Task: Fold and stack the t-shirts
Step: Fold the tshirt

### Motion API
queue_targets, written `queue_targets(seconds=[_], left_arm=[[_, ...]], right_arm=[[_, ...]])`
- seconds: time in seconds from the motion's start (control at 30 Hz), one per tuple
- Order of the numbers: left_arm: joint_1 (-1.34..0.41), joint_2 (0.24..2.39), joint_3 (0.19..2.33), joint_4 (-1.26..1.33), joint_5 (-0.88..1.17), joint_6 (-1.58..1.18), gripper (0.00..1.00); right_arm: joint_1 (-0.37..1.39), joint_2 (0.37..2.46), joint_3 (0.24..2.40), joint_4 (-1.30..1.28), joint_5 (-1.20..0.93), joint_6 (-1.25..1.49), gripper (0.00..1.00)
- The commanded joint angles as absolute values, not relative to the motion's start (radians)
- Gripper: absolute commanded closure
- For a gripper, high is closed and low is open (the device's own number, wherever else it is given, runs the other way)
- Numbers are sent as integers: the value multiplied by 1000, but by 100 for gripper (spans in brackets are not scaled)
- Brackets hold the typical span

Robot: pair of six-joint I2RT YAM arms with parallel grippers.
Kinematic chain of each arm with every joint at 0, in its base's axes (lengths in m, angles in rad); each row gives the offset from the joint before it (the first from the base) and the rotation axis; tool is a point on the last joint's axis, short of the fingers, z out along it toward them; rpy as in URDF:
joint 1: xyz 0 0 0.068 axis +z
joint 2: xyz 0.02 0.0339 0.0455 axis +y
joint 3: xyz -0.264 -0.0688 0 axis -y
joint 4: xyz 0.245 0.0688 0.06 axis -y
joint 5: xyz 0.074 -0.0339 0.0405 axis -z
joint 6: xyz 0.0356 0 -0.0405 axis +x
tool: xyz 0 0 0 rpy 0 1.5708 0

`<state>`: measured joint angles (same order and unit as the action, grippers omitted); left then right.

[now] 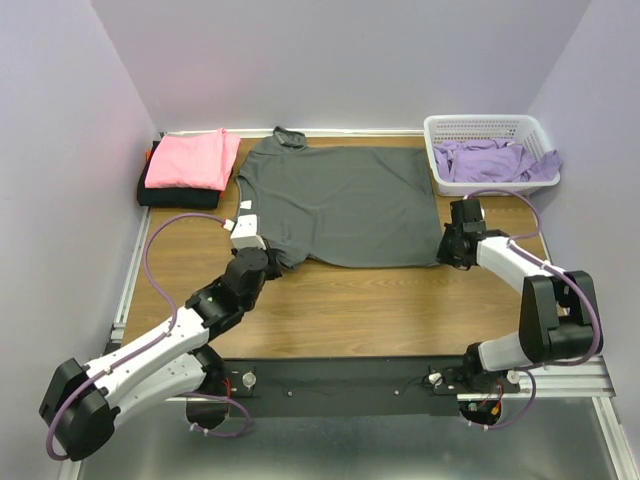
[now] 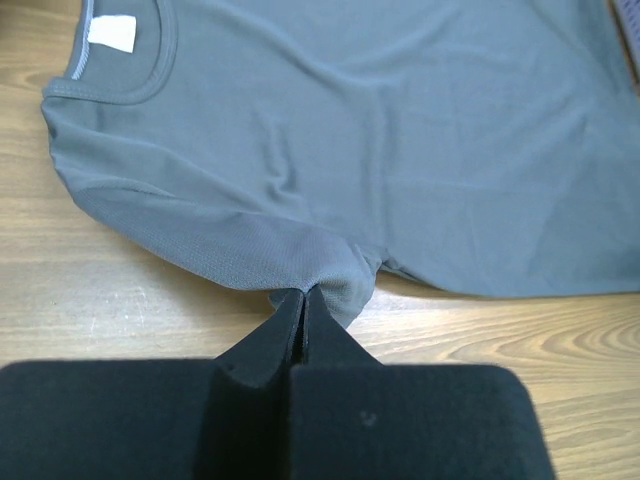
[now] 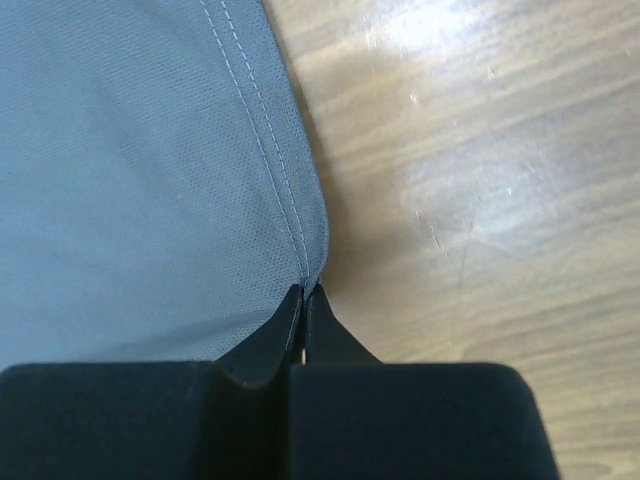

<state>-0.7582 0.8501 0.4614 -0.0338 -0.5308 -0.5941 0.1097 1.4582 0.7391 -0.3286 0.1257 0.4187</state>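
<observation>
Closest in, the left fingers [image 2: 268, 345] are pressed fully together, and the edge of a short sleeve of the charcoal grey t-shirt [image 2: 400, 150] is pinched at their tips. The right fingers [image 3: 262, 345] are closed the same way, with the stitched hem corner of that shirt running in between their tips, so each arm appears to have a thin bite of cloth at the shirt's near edge.

Beyond the fingers, the charcoal grey t-shirt [image 1: 345, 205] lies spread flat on the wooden table [image 1: 360, 310], collar toward the left side, with the left grip at its near left and the right grip at its near right.

It looks like a thin, light knit: limp, with nothing stiff in it. It should sag between the two grips and drag on the wood rather than slide as a sheet. The seamed edges already taken, sleeve and hem corner, seem the best holds, since the doubled cloth there is less likely to slip out of a narrow pinch.

Farther back on the left, a folded pink t-shirt [image 1: 190, 158] rests on a black t-shirt [image 1: 172, 196]; that looks like the stack to add to. At the far right, lavender t-shirts [image 1: 495, 162] lie bunched in a white lattice basket [image 1: 480, 122], not yet folded.
</observation>
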Motion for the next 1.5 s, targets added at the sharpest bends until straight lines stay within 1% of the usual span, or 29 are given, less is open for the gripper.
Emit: queue_targets(seconds=[0.0, 0.17, 0.37, 0.53, 0.9, 1.47], left_arm=[[-753, 813, 476, -51, -554, -587, 100], [-752, 819, 483, -51, -577, -583, 100], [-750, 839, 512, 40, -597, -529, 100], [-727, 893, 534, 123, -632, -508, 100], [-588, 1086, 586, 314, -525, -401, 100], [-451, 1339, 733, 388, -425, -284, 100]], right_arm=[[118, 1401, 735, -396, 110, 434, 98], [120, 1381, 742, -400, 94, 426, 98], [118, 1384, 808, -380, 21, 410, 98], [120, 1459, 890, -380, 15, 391, 98], [117, 1677, 1084, -379, 69, 364, 98], [107, 1819, 1253, -380, 118, 350, 98]])
